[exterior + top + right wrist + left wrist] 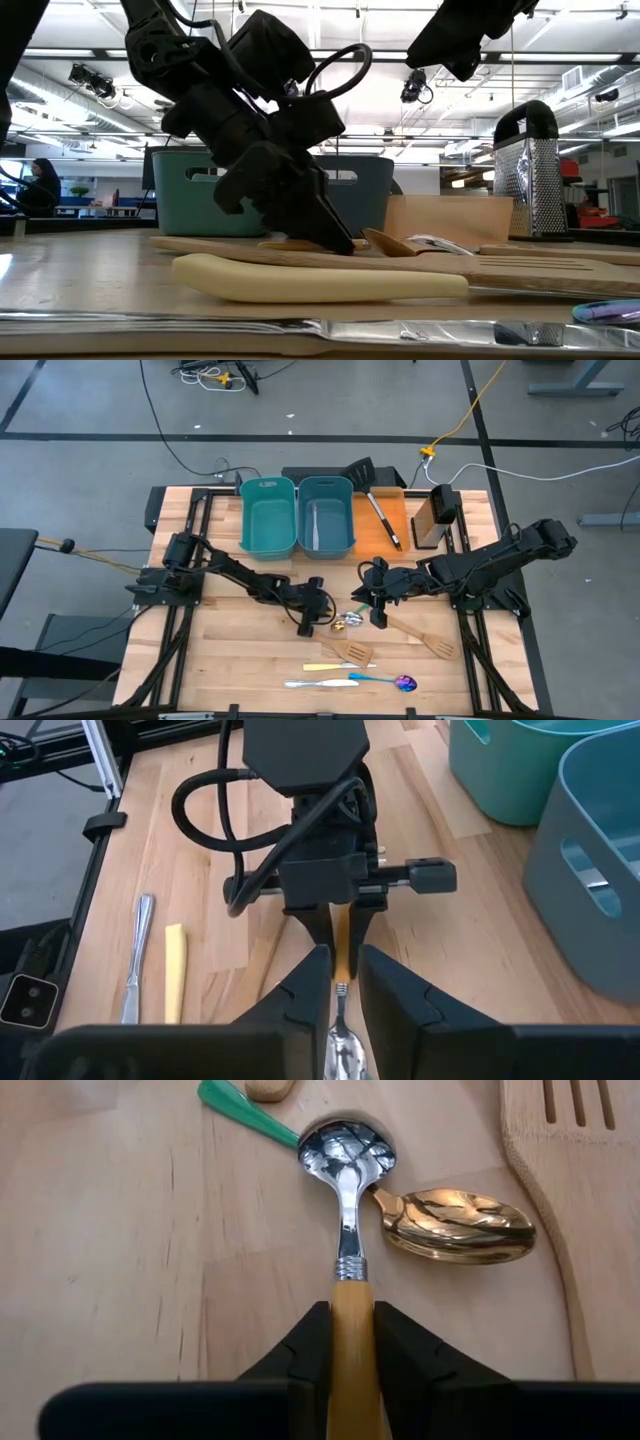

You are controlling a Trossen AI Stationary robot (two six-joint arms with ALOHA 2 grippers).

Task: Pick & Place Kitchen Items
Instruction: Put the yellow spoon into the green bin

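A: Front edge, low view: silver knife lies flat and closest to the camera, with the cream-handled knife just behind it. Where's the spoon?

B: The wood-handled spoon is mid-table. The left gripper is clamped on its handle, with the fingers narrow and tight on both sides. The silver bowl points away from that wrist, toward the right arm.

A: Lifted?

B: Can't tell. The bowl looks to be at table level or barely off it.

A: Neighbours?

B: The gold spoon is just beside the bowl, and its neck meets the held spoon's neck. I can't tell if they touch or just overlap. Next to that is a slotted wooden spatula, and a green handle is past the bowl tip.

A: Right gripper?

B: The right gripper faces the left one from the other end of the spoon. Its fingers stand a narrow gap apart, and the spoon's neck shows through that gap. The left wrist view shows nothing gripping the bowl, so it's empty as far as I can see.

A: Rest of the table?

B:
- The second wooden spatula is right of the grippers.
- The blue-handled purple spoon is near the front, by the knives.
- Two teal bins sit side by side at the back.
- The orange tray is beside the bins, with the black slotted spatula lying on it.
- The box grater is upright next to the tray.
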